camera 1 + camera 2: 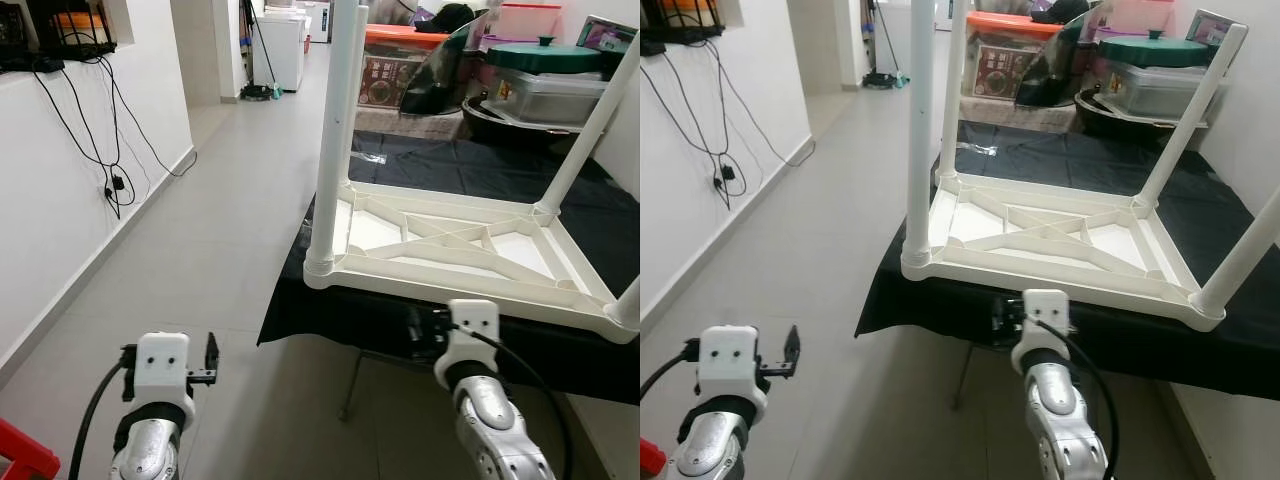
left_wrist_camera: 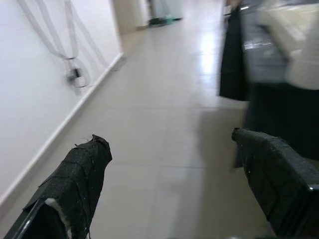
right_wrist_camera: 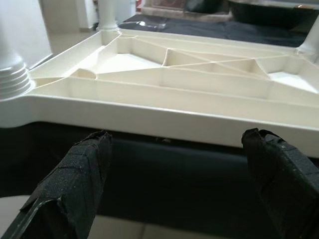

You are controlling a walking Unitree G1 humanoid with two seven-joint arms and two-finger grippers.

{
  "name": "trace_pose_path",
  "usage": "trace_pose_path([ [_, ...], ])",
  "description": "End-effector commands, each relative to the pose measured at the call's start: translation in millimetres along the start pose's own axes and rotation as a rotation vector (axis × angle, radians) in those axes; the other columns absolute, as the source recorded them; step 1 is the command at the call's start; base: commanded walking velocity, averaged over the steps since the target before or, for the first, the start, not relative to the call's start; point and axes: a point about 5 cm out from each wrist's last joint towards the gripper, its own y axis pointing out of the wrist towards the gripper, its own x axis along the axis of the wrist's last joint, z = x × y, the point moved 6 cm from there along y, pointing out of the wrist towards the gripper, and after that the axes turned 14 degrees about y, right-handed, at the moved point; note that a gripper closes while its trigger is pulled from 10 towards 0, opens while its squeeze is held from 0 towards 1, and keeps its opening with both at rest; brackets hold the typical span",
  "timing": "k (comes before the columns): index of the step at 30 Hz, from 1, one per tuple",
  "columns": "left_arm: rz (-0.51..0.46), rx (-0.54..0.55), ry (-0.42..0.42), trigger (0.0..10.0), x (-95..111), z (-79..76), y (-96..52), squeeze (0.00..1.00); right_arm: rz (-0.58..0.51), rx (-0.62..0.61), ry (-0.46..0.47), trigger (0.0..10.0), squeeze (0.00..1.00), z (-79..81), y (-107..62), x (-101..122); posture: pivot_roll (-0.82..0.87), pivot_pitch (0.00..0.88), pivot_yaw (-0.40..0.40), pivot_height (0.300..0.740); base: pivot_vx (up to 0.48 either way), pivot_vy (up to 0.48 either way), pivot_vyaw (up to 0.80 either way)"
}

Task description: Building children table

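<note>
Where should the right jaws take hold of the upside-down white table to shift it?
Probably the near rim of the white table. It lies upside down on the black cloth, legs up, and that rim is a thin edge facing the open right gripper, which sits just below it. Come in level from the robot's side, between the two near legs. The left gripper is over the floor.

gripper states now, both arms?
left gripper: open, holding nothing, above the floor.
right gripper: open, holding nothing, just short of the upturned white table edge.
</note>
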Motion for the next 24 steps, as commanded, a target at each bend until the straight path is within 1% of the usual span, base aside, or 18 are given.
trace_pose_path([
  [1,-0.005,-0.056,-0.021,10.0,1.4,-13.4,-1.3,0.00,0.008,0.044,0.035,10.0,0.00,10.5,0.4,-1.8,0.11,0.000,-0.078,0.740,0.000,0.000,0.00],
  [2,-0.001,-0.103,-0.030,10.0,-0.1,-27.8,-3.7,0.00,0.027,0.102,0.048,10.0,0.00,25.6,-2.7,-7.1,0.11,0.000,-0.074,0.740,0.000,0.000,0.00],
  [3,0.006,-0.131,-0.036,10.0,-2.4,-37.0,-5.6,0.00,0.039,0.134,0.047,10.0,0.00,34.5,-5.7,-11.0,0.11,0.000,-0.073,0.740,0.000,0.000,0.00],
  [5,0.018,-0.155,-0.043,10.0,-6.6,-45.9,-7.9,0.00,0.053,0.167,0.030,10.0,0.00,44.6,-10.9,-17.1,0.11,0.000,-0.073,0.740,-0.240,0.000,0.00],
  [7,0.023,-0.156,-0.044,10.0,-8.9,-46.9,-8.0,0.00,0.064,0.183,0.014,10.0,0.00,48.9,-12.8,-22.1,0.11,0.000,-0.068,0.740,-0.242,0.000,0.00],
  [9,0.023,-0.156,-0.044,10.0,-8.9,-46.9,-8.0,0.00,0.064,0.183,0.014,10.0,0.00,48.9,-12.8,-22.1,0.11,0.000,-0.068,0.740,-0.244,0.000,0.00],
  [10,0.028,-0.156,-0.042,10.0,-10.9,-47.1,-6.4,0.00,0.083,0.191,0.002,10.0,0.00,51.3,-11.7,-28.3,0.11,0.000,-0.070,0.740,0.000,0.000,0.00],
  [11,0.029,-0.156,-0.041,10.0,-11.4,-47.1,-5.8,0.00,0.086,0.193,0.000,10.0,0.00,51.8,-11.3,-29.7,0.11,0.000,-0.070,0.740,0.000,0.000,0.00],
  [14,0.029,-0.157,-0.040,10.0,-11.7,-47.3,-5.4,0.00,0.094,0.198,-0.004,10.0,0.00,52.8,-10.9,-31.4,0.11,0.000,-0.070,0.740,0.000,0.000,0.00],
  [21,0.031,-0.166,-0.032,10.0,-12.6,-49.9,-5.6,0.00,0.107,0.215,-0.016,10.0,0.00,55.6,-11.0,-34.0,0.11,0.000,-0.069,0.740,-0.253,0.000,0.00],
  [24,0.032,-0.163,-0.027,10.0,-12.6,-50.4,-5.1,0.00,0.103,0.225,-0.025,10.0,0.00,57.6,-11.0,-33.1,0.11,0.000,-0.069,0.740,0.000,0.000,0.00],
])
